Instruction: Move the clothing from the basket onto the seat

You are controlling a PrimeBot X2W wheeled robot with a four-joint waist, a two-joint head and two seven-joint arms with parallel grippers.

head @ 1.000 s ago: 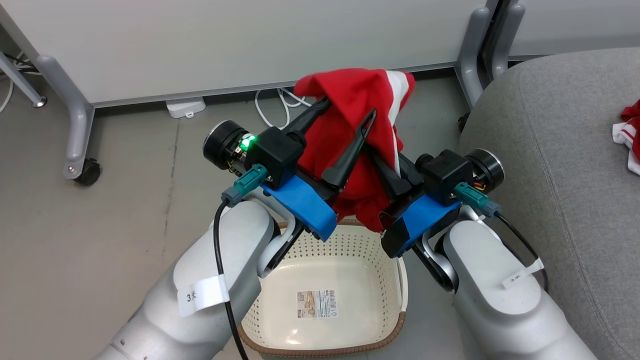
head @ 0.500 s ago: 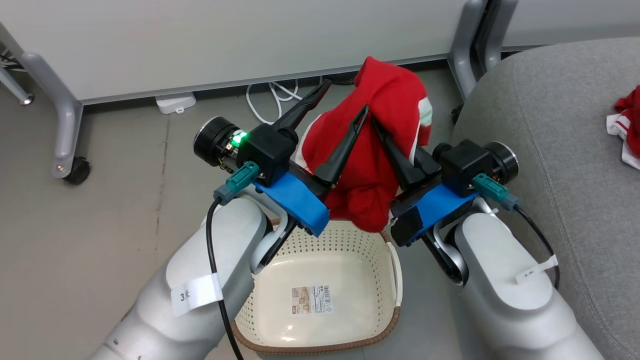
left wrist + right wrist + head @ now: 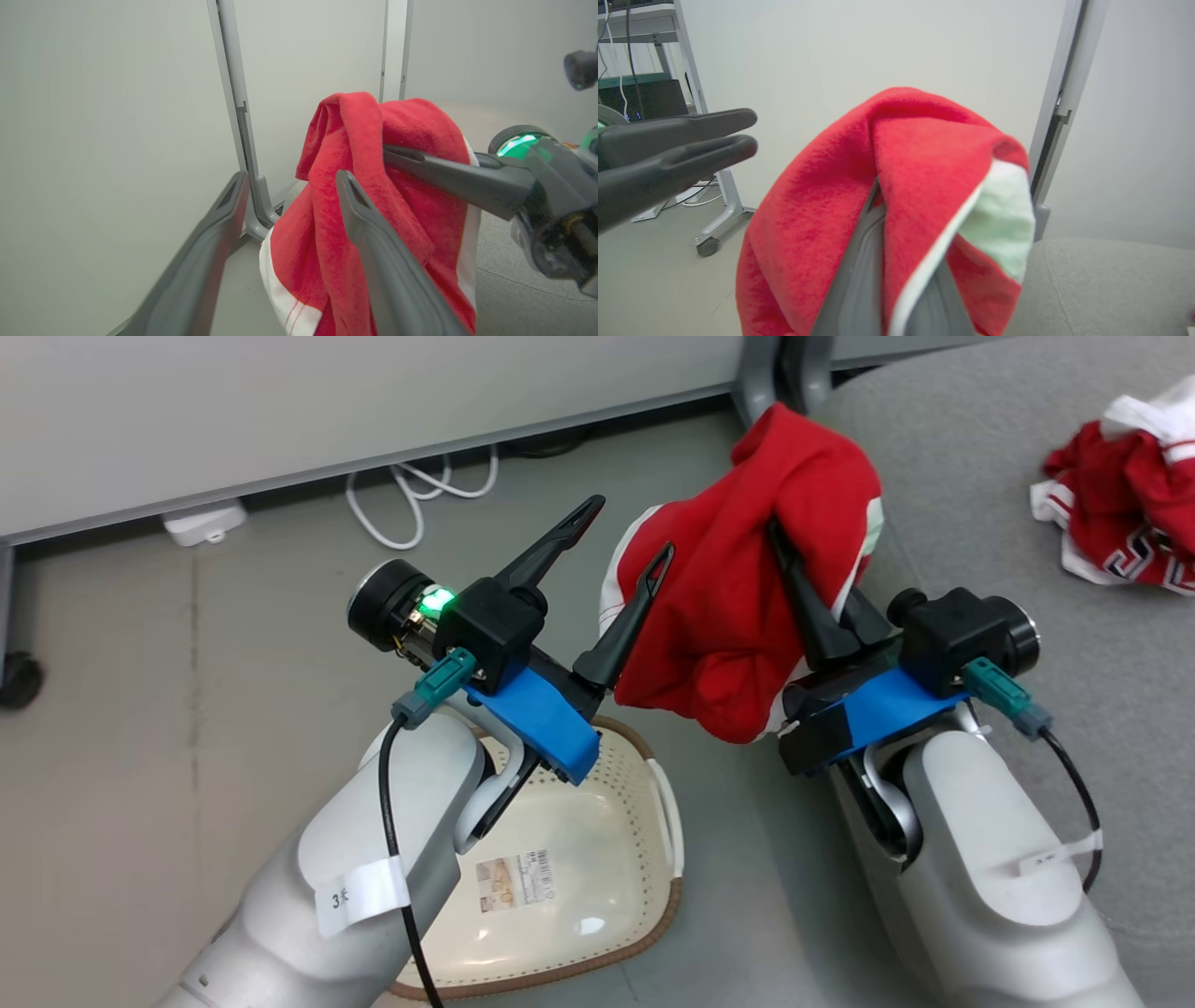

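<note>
The right gripper (image 3: 784,551) clamps a red garment (image 3: 738,607) at the seat's (image 3: 1074,691) left edge. The left gripper (image 3: 628,527) gapes beside it, above the basket (image 3: 653,933). A second garment (image 3: 1120,513) lies on the seat.

The clothing (image 3: 728,625) is fuzzy cloth, the basket (image 3: 627,803) glossy perforated plastic, the seat (image 3: 952,485) matt fabric.

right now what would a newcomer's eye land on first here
The bright red garment bunched up in mid-air, pinched by the right tool near the edge of the seat, while the left tool stands open beside it. Next, a second red-and-white garment crumpled on the grey seat at upper right, and the cream basket below the arms with no clothing visible in it.
</note>
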